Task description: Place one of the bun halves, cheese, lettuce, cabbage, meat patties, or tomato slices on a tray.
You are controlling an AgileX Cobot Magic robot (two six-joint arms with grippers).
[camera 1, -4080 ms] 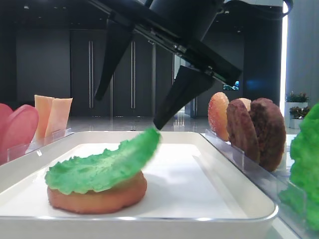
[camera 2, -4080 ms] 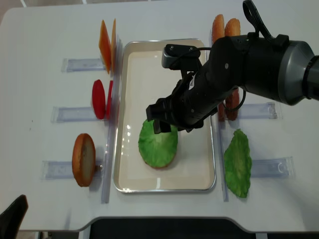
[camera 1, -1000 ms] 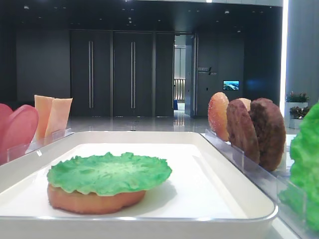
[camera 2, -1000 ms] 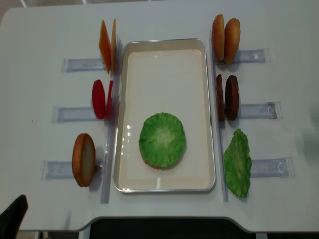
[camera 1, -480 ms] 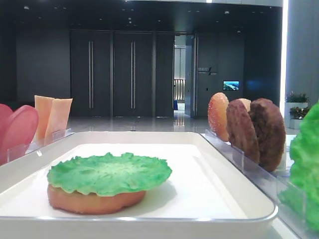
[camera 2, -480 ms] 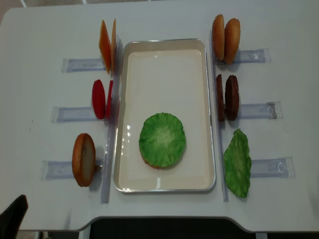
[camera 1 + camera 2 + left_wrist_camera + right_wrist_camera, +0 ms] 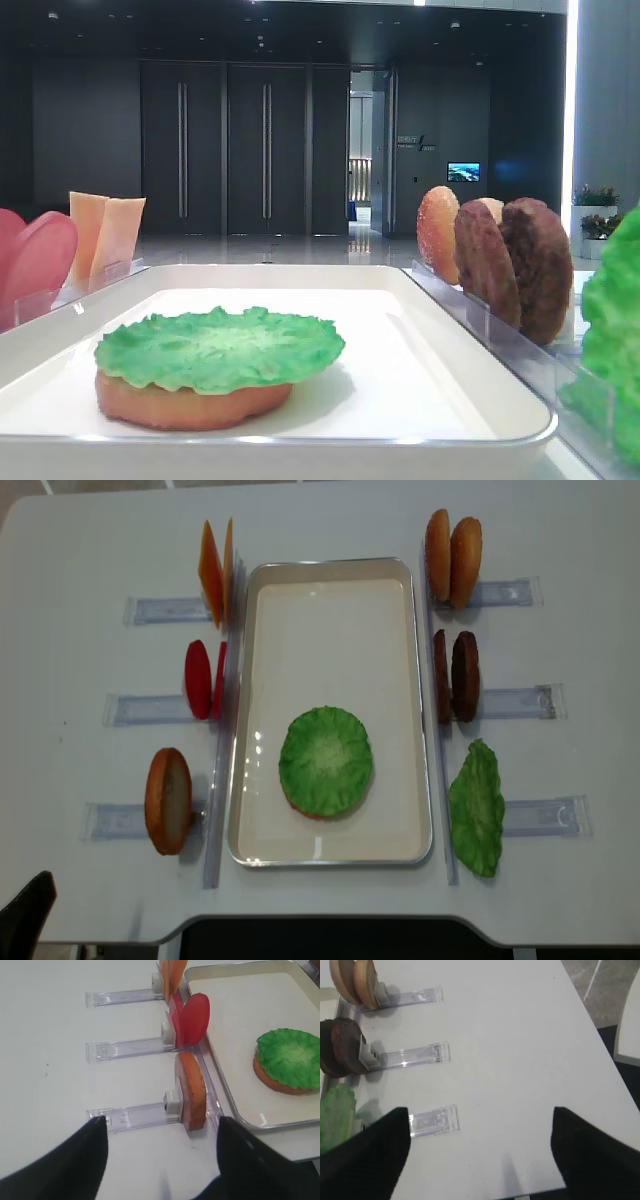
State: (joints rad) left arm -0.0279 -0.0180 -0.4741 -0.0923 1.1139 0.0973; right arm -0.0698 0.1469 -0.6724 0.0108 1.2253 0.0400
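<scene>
A green lettuce (image 7: pixel 326 759) leaf lies flat on a bun half (image 7: pixel 190 400) in the near part of the white tray (image 7: pixel 330 630). Neither gripper touches them. My left gripper (image 7: pixel 161 1127) is open and empty, low over the table beside an upright bun half (image 7: pixel 192 1090). My right gripper (image 7: pixel 480 1112) is open and empty over bare table near the right edge, right of the meat patties (image 7: pixel 342 1047). Cheese (image 7: pixel 215 570) and tomato slices (image 7: pixel 200 678) stand left of the tray. Two bun halves (image 7: pixel 452 555) and another lettuce (image 7: pixel 476 808) leaf stand on its right. Cabbage is out of view.
Clear plastic holders (image 7: pixel 520 702) lie in rows on both sides of the tray, each propping its food upright. The table's right edge (image 7: pixel 600 1050) runs close to my right gripper. A black piece of the left arm (image 7: pixel 25 915) shows at the near left corner.
Four seconds ago the right arm hung over the tray with the lettuce tilted at its fingertips. It has withdrawn right and the leaf lies flat. Nothing moved in the last second.
</scene>
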